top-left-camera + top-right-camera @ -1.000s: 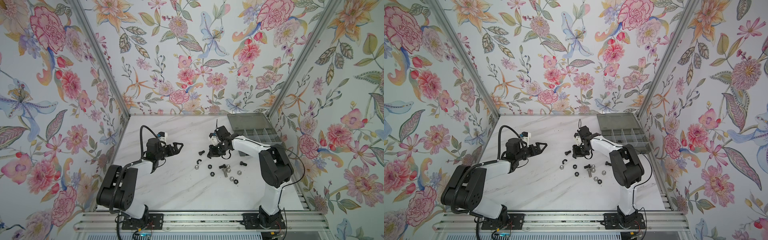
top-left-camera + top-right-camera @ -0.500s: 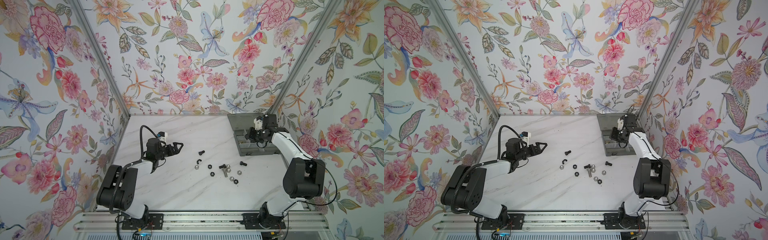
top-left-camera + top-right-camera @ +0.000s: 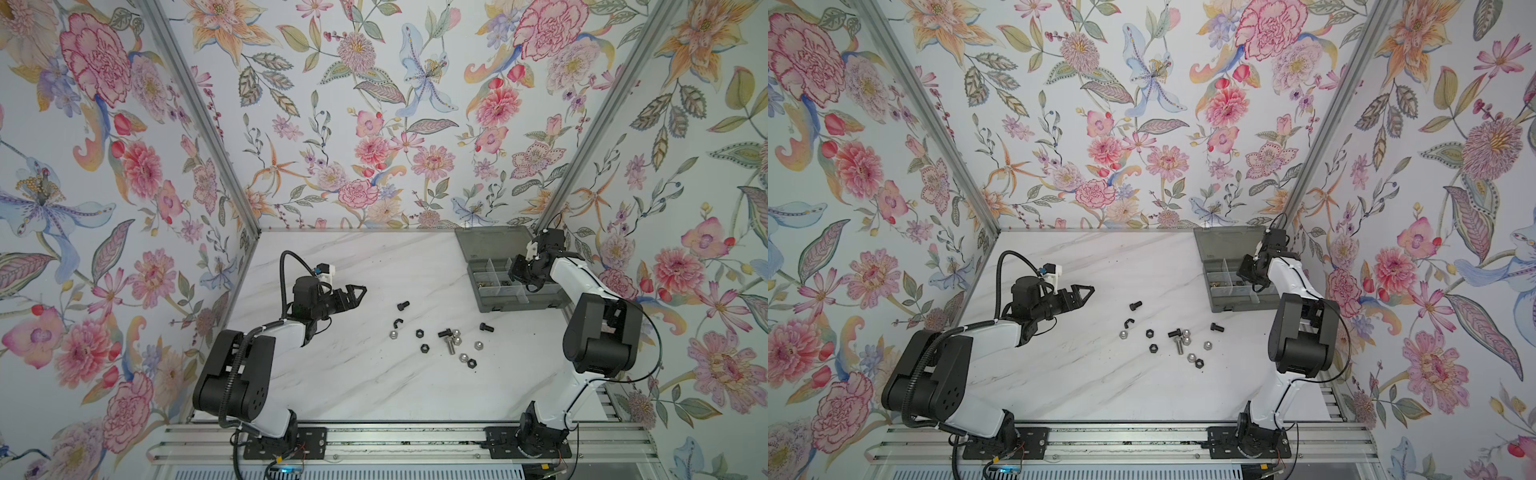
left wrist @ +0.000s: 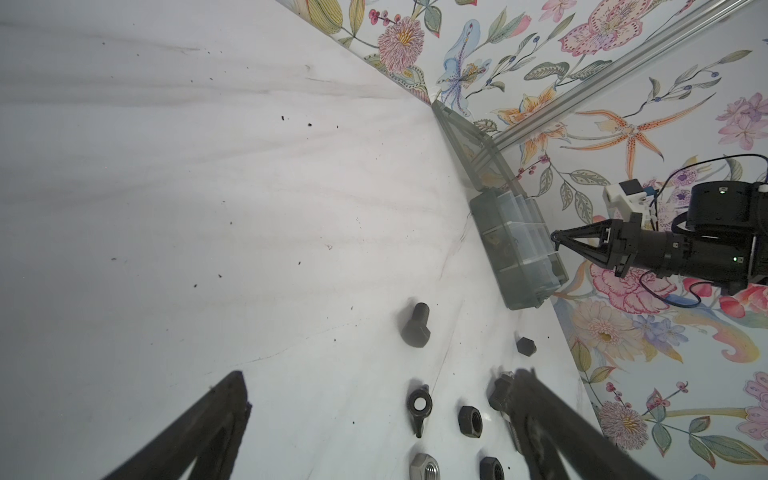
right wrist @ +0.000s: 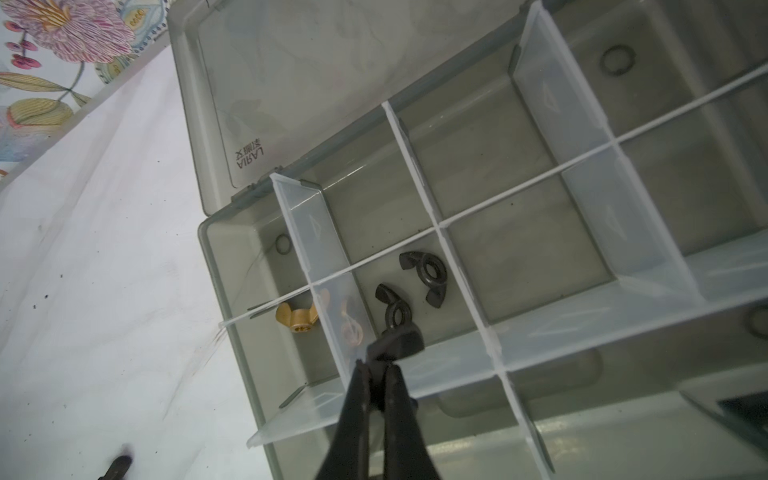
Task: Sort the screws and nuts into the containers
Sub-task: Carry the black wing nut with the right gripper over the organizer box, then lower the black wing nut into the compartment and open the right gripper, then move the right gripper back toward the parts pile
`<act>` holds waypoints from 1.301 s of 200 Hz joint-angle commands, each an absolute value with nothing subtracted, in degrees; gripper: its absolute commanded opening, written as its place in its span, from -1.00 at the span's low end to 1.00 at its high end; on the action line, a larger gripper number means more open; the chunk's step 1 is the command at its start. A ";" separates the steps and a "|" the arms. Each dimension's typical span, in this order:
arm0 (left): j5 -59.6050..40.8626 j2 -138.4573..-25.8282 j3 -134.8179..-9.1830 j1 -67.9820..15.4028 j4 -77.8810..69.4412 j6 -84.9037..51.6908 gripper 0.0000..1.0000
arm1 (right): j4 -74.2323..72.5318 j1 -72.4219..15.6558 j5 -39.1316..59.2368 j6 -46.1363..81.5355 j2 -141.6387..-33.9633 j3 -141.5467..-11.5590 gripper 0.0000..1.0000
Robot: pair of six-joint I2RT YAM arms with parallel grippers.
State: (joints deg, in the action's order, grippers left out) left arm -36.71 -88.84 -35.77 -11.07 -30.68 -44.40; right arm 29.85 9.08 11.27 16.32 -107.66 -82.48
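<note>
Two nuts (image 5: 424, 272): black, winged, lying in one cell (image 5: 451, 316) of box (image 5: 232, 332), just past right gripper (image 5: 376, 365) tips.
Right gripper: clamped on held nut (image 5: 397, 343), black and winged too, over that cell's near divider.
Brass nut (image 5: 297, 318): winged, next cell over.
Left gripper (image 3: 357, 296): spread wide, empty, above table (image 3: 332, 374), left of loose screws (image 3: 403, 306) and loose nuts (image 3: 419, 333).
Right wrist view: alone shows held nut and cell contents clearly.
Top views: alone show both arms and whole loose scatter.

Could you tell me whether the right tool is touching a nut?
Touching: the right wrist view shows the right tool pinching a black nut between its tips.
</note>
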 commanded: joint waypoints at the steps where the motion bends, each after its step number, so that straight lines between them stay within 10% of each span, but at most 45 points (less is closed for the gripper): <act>1: -36.37 -88.86 -37.21 -11.51 -30.43 -43.95 0.99 | 30.54 9.30 10.76 16.76 -109.42 -85.22 -1.00; 72: -36.46 -89.03 -37.37 -11.50 -30.71 -43.87 0.99 | 30.51 9.05 11.17 16.43 -113.49 -86.57 -1.00; 172: -36.04 -87.98 -35.84 -11.51 -30.41 -43.38 0.99 | 32.97 8.38 13.65 16.60 -108.90 -87.47 -0.52; 260: -34.34 -87.99 -35.81 -11.49 -29.26 -42.54 0.99 | 34.99 -8.28 15.79 21.08 -93.43 -74.51 -0.28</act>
